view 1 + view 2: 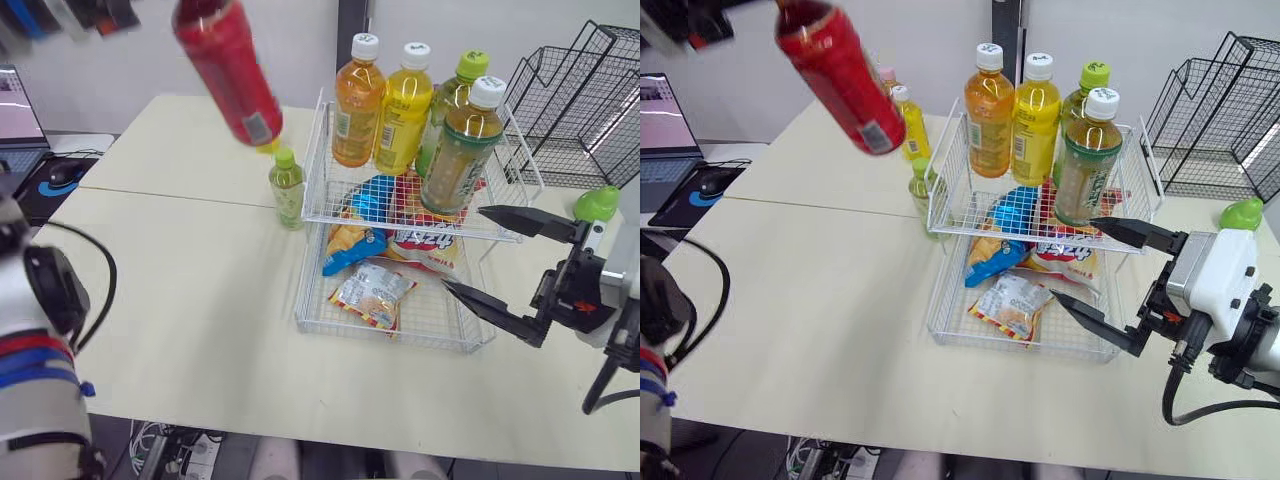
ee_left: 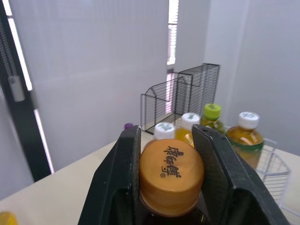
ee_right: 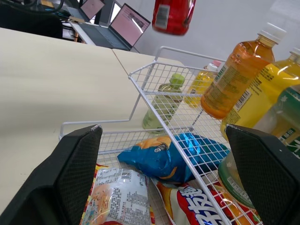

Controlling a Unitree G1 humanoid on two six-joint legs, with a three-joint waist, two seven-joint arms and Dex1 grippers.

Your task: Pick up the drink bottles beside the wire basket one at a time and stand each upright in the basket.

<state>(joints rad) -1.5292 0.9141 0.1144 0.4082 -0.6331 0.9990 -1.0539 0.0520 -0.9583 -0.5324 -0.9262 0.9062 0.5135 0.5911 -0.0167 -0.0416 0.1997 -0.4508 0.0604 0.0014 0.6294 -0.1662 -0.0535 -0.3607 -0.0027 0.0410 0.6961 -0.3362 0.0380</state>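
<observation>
Cream table carries a white two-tier wire basket near its right edge, w/ black wire racks behind it at the far right corner. A laptop sits off the table's left edge. Left gripper is up in the air over the far left part of the table, clenched on the red bottle: both fingers press the sides of its orange cap, seen in the left wrist view. The bottle hangs tilted, base pointing down toward the basket's far left corner, touching nothing on the table. Right gripper is at the basket's front right corner, spread wide and empty; upper fingertip is near the upper tier's front rim by the white-capped tea bottle, lower one over the lower tier's right end; can't tell if either touches wire. Upper tier holds 4 bottles upright: orange bottle, yellow drink, green-capped bottle along the back, the tea bottle in front at the right. Lower tier holds snacks: red-and-white bag, blue bag, small packet. Left on the table, just beside the basket's far left corner: small green bottle, upright, w/ a small yellow bottle and a pink-capped bottle behind it.
</observation>
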